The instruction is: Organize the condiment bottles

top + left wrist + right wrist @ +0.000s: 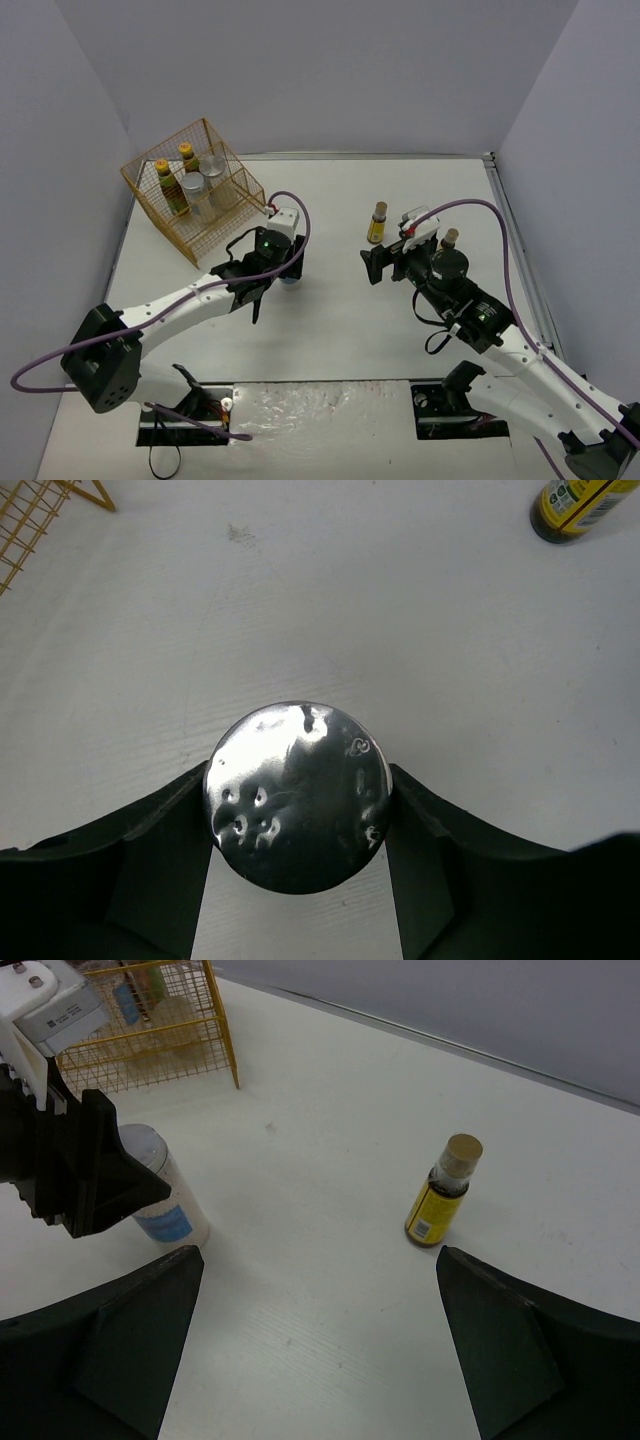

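Eyes on the squat jar [297,800] with the dimpled silver lid: stands upright on the white table [400,630], near the yellow wire basket [165,145] but outside it, long axis vertical, lid facing straight up. Looks light and stiff, probably slick along the smooth wall; best taken across the body just under the lid. Pinched by the left gripper [298,780], one finger against each side. Over to the right gripper [320,1255]: spread wide on nothing, with a slim yellow-label bottle [440,1195] standing ahead.

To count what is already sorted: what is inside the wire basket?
The wire basket holds two slim bottles and two silver-lidded jars. Whatever lies beneath them is covered.
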Action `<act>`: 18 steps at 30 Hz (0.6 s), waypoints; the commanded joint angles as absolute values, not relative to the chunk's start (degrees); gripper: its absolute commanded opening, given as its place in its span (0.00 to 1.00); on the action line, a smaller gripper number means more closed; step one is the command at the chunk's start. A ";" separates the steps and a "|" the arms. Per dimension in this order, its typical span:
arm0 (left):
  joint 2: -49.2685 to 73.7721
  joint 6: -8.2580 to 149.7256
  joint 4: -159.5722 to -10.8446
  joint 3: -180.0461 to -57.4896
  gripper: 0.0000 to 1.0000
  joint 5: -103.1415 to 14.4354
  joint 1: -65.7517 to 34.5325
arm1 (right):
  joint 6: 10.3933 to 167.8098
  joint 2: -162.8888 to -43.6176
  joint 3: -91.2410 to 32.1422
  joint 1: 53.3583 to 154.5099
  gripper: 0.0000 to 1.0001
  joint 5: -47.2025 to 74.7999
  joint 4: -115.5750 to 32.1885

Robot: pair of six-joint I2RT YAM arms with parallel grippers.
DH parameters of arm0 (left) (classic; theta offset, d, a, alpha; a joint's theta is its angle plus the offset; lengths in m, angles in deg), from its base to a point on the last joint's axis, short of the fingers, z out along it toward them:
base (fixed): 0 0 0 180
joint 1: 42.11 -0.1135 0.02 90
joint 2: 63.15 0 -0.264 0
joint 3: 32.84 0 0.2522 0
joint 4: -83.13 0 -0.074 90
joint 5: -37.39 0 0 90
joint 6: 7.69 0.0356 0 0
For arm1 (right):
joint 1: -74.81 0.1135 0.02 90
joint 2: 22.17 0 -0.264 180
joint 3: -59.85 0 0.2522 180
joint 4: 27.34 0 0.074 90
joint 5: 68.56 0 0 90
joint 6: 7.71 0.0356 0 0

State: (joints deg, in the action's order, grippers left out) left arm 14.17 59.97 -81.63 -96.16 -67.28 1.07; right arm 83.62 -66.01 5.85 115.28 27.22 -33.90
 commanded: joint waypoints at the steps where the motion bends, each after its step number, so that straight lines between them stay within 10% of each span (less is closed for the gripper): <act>1: 7.79 59.47 -82.45 -100.26 0.01 -71.01 1.28 | 84.04 -65.50 5.83 115.06 1.00 27.77 -30.38; 18: 2.99 64.29 -63.50 -123.09 0.00 -70.85 -31.47 | 83.96 -64.63 5.66 114.89 1.00 27.42 -30.46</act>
